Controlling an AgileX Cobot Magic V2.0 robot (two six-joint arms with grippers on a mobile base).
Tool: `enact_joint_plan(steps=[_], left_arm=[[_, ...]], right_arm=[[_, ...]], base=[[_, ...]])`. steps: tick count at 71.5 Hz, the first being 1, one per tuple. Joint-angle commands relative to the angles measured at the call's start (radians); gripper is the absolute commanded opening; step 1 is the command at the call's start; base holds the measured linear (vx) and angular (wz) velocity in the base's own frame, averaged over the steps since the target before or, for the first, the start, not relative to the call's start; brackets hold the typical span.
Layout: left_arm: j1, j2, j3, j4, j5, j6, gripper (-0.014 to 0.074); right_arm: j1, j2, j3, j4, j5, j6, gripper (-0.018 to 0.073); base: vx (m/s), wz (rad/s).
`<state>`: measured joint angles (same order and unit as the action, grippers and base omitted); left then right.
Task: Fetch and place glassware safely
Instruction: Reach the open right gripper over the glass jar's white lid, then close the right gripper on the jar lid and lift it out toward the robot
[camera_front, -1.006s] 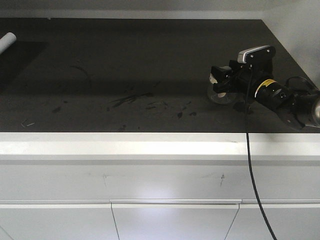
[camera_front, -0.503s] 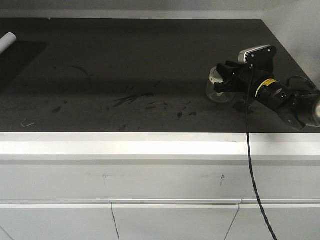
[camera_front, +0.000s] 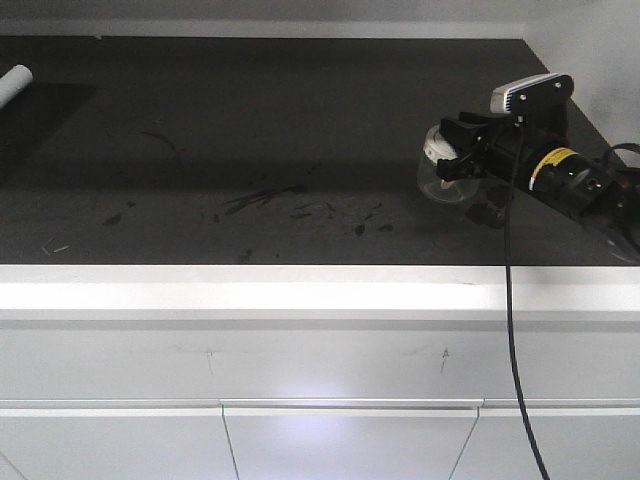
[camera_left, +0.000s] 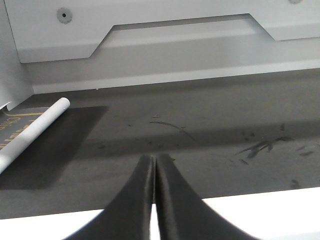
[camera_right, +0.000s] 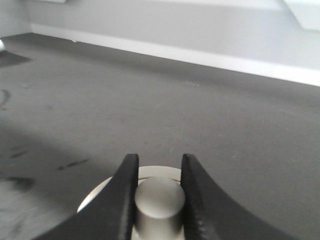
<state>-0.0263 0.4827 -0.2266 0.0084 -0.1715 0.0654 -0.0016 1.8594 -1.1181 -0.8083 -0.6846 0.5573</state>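
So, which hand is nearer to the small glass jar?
The right. The right hand grips the knob on the lid of the glass jar. The left hand is shut on nothing at the front edge of the counter, well to the left; its view misses the jar.

In your left wrist view, the left gripper (camera_left: 154, 162) sits at the bottom middle. Its two black fingers are pressed together with nothing between them. Beyond it you see the dark counter (camera_left: 210, 115), with a white front edge. At the left, a white tube (camera_left: 35, 132) lies slanted on a darker mat (camera_left: 60, 150). Some scuff marks (camera_left: 260, 146) show at the right. Behind the counter stands a white panel (camera_left: 175, 45) with a screw (camera_left: 63, 15).
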Motion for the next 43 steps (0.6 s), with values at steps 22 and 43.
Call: enact_joint_plan(steps=[22, 43], left_arm=[[0.0, 0.001, -0.029, -0.008, -0.071, -0.008, -0.0007], [0.0, 0.001, -0.029, -0.008, -0.071, -0.008, -0.0007]], right_arm=[[-0.001, -0.404, 0.274, 0.026, -0.07, -0.026, -0.0003], [0.129, -0.642, 0.438, 0.026, -0.059, -0.026, -0.0003]], base=[[0.0, 0.0], [0.0, 0.0]])
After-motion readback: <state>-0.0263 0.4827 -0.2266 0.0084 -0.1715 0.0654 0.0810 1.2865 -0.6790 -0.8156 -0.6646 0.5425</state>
